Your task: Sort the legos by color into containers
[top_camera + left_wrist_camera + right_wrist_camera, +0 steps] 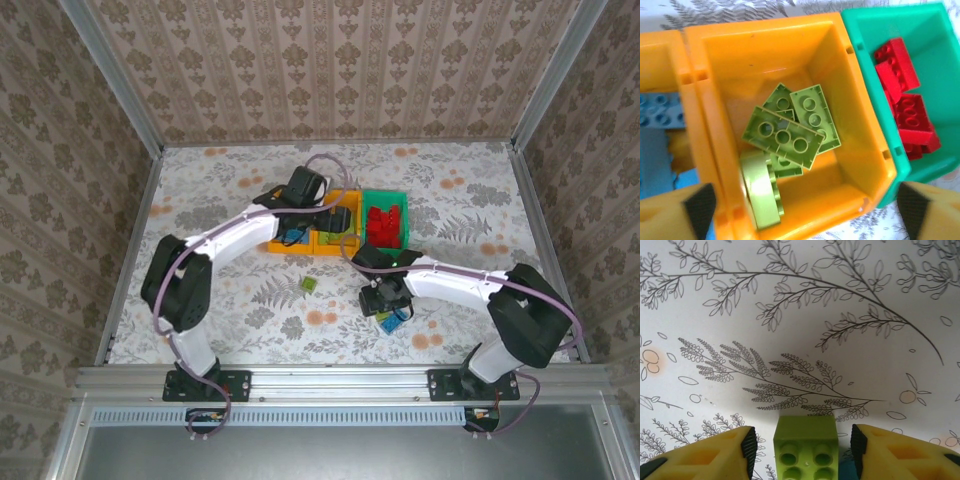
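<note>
Orange left bin (657, 60): blue bricks (660, 107) inside, caught at the frame edge by the left wrist view. From the top, just a patch of blue peeks out beside the left arm (230, 240).

Next, middle bin (765, 55), also orange, touching the left one. It holds a loose heap of lime bricks (782, 135), flat ones overlapping, one standing on edge at the bin's bottom-left. The wrist view resolves the studs; from the top that bin sits mostly under the wrist.

Green bin (940, 30) is pressed against the middle bin's right wall, red bricks (902, 105) piled inside. They're clear in both the top and left wrist views.

Left gripper (805, 205) hangs over the middle bin, fingers (697, 205) spread wide at opposite bottom corners of the frame, nothing between them.

Top view adds a loose lime brick (310, 285) on the floral table (480, 200), on the near side of the bins, between the two arms.

Right gripper (802, 445) is low over the table, to the near right of that brick. Its wrist view has another lime brick (805, 445), studs facing the camera, sitting between the jaws. The jaws are apart with a sliver of table showing on each side: straddling, not pinching. A bluish sliver (844, 467) sits just right of it, and the top view shows a blue piece there beside the lime one.
</note>
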Controlling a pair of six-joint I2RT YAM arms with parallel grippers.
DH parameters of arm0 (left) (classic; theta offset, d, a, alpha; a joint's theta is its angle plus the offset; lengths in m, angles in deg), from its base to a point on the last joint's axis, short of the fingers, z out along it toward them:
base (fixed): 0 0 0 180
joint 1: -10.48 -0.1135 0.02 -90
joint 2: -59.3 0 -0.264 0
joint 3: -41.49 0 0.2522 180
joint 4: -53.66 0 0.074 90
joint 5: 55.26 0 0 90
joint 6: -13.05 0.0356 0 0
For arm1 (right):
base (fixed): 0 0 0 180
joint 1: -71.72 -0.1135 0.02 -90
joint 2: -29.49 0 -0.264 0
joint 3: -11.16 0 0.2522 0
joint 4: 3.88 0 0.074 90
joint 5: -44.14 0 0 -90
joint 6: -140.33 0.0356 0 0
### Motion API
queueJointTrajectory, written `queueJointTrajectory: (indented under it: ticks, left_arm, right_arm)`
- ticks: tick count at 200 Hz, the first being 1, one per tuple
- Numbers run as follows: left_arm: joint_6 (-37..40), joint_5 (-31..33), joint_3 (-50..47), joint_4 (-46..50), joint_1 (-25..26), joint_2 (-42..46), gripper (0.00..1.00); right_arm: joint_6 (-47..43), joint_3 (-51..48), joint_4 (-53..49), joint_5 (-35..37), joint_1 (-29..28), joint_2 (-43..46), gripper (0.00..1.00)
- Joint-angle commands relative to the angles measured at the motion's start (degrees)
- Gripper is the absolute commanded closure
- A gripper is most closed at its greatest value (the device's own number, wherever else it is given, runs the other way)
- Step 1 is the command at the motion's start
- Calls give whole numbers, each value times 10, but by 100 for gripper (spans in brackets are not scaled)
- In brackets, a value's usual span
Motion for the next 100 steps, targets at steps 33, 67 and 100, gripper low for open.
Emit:
queueJointTrajectory:
  ticks: [33, 67, 100]
  left_arm:
    - [6, 66, -77, 33, -4, 121, 0]
    - [4, 88, -126, 48, -7, 162, 0]
    - [-11, 95, -171, 61, -14, 184, 0]
  right_arm:
    - [-14, 42, -56, 0, -22, -58, 50]
    - [-8, 50, -73, 13, -26, -65, 51]
    - [-6, 49, -76, 13, -28, -66, 57]
